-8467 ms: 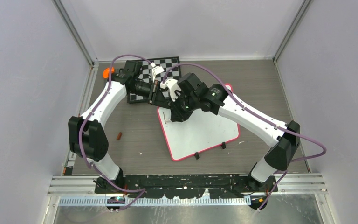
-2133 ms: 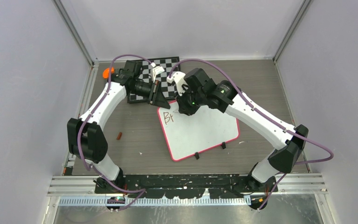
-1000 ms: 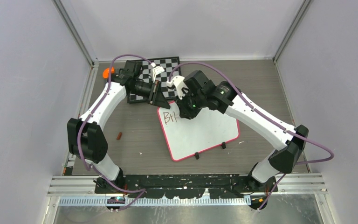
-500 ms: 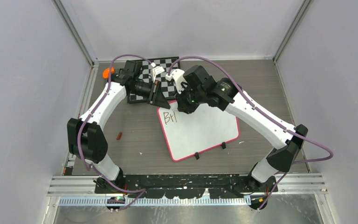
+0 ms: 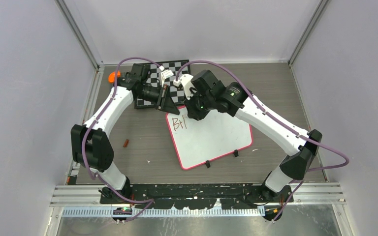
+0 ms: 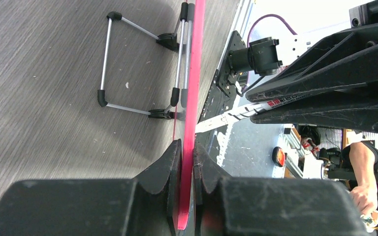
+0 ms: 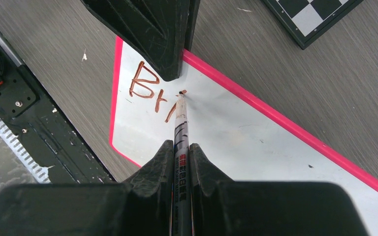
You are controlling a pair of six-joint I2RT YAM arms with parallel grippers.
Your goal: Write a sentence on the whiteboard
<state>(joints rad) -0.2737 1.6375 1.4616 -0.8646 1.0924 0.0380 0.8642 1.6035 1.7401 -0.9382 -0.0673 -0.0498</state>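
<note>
glossy smooth whiteboard (image 7: 256,147) on matt wood-grain table (image 5: 128,162).

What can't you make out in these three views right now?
Right wrist view: the left hand covers part of the whiteboard's rim; print on the marker is too small.
Top view: the right hand hides the marker tip; the sentence is too small to read surely.
Left wrist view: whiteboard edge-on, writing face unseen.
</note>
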